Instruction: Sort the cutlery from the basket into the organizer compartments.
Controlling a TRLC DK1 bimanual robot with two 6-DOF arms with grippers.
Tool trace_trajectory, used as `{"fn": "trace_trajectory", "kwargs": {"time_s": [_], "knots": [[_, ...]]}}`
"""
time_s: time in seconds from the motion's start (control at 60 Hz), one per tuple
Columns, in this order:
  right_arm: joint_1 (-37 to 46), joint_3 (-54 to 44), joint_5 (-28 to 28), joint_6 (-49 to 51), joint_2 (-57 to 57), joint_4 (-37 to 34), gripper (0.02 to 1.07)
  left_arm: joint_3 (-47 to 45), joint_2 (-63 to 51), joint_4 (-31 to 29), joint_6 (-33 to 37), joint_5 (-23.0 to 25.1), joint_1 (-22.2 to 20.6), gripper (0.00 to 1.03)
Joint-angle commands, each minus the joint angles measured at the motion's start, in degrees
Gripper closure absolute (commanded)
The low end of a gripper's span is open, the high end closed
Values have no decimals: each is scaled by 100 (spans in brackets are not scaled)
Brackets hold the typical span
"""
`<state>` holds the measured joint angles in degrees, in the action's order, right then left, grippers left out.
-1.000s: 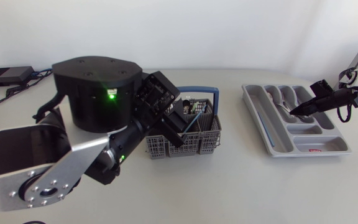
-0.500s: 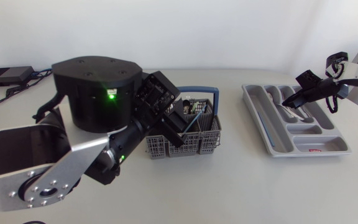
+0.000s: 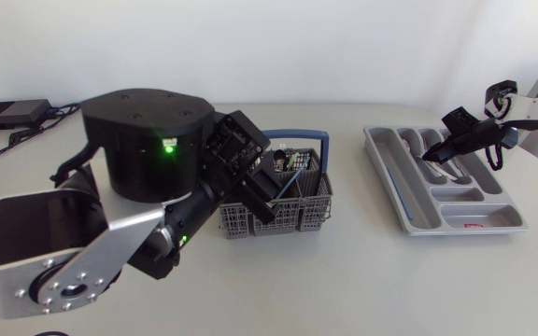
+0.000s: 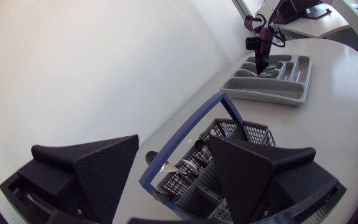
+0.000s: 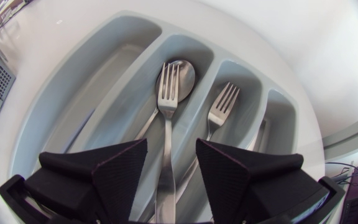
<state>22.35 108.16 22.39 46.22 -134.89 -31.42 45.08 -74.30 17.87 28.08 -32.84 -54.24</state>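
Basket point(image 3: 302, 217) sits right under the left gripper point(image 4: 173, 144), organizer point(image 5: 86, 81) under the right gripper point(image 5: 171, 152)

The left gripper is seen hanging over the basket, fingers spread wide and nothing held; the remaining cutlery point(image 4: 191, 163) is framed just ahead of and below the gap, past the blue handle point(image 4: 185, 134), and the pieces are leaning in their cells, so a downward reach along their length is judged to be called for. The right gripper is held well apart from the basket, over the organizer, with its fingers likewise spread. A fork point(image 5: 168, 106) is laid lengthwise in the compartment beneath that gap, tines pointing away, no finger seen touching it. It is resting on a spoon point(image 5: 188, 74), and a second fork point(image 5: 224, 102) is in the next slot. The next pick is judged to fall to the right arm, by far the nearer
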Motion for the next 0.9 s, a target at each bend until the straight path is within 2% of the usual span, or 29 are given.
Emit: {"fn": "trace_trajectory", "kwargs": {"time_s": [0.0,0.267,0.4,0.467,0.683,0.883], "knots": [[-55,56,-51,-113,-266,-75,49,-175,47,76,-127,-12,-17,26],[-125,3,-227,-113,-398,-13,49,-193,12,103,-127,-12,-17,26],[-143,-32,-279,-122,-450,39,62,-201,-5,120,-136,-12,-25,26],[-143,-41,-323,-122,-477,48,63,-201,-5,120,-136,-12,-25,26],[-134,-58,-323,-122,-486,48,79,-210,-14,129,-136,-12,-34,26],[-117,-225,-323,-95,-292,66,83,-210,-14,120,-136,-12,-43,26]]}}
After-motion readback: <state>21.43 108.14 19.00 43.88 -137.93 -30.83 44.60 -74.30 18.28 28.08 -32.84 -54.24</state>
